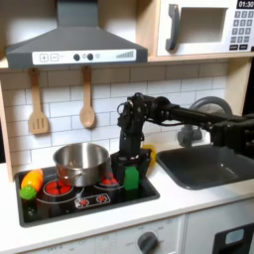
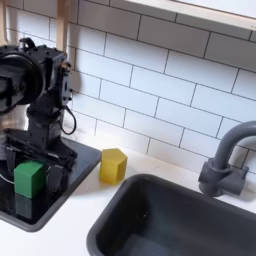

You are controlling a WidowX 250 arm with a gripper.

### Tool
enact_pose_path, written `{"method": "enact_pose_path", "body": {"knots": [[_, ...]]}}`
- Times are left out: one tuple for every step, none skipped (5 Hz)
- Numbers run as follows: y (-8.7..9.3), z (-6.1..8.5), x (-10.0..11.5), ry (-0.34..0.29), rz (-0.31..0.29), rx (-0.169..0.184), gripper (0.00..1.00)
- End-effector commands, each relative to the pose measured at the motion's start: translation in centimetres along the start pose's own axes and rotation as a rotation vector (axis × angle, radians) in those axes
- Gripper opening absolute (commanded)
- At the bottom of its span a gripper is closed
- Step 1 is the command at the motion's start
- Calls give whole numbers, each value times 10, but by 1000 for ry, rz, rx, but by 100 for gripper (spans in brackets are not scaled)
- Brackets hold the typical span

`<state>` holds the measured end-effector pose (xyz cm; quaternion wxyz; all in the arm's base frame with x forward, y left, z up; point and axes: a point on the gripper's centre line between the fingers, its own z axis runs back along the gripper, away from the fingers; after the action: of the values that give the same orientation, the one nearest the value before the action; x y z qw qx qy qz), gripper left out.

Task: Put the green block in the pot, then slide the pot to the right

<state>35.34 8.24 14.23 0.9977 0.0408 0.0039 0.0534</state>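
The green block (image 1: pixel 131 178) (image 2: pixel 29 178) stands upright on the black stovetop (image 1: pixel 84 201) (image 2: pixel 60 195), near its right end in the first exterior view. My gripper (image 1: pixel 127 167) (image 2: pixel 36 165) points down right over the block. It is open, with one finger on each side of the block in the second exterior view. The fingers look apart from the block's sides. The shiny silver pot (image 1: pixel 81 162) sits on the back burner, left of the gripper in the first exterior view, and nothing shows inside it.
An orange-and-green vegetable toy (image 1: pixel 32 183) lies at the stove's left end. A yellow block (image 1: pixel 149 154) (image 2: pixel 113 165) stands between the stove and the dark sink (image 1: pixel 208 167) (image 2: pixel 180 220). A faucet (image 2: pixel 225 165) rises behind the sink. Wooden utensils (image 1: pixel 87 107) hang on the tiled wall.
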Motion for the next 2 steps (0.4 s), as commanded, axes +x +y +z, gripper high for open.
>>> {"method": "enact_pose_path", "body": {"knots": [[2, -8, 0, 19, -1, -16, 100], [10, -9, -2, 21, 9, -25, 100]]}}
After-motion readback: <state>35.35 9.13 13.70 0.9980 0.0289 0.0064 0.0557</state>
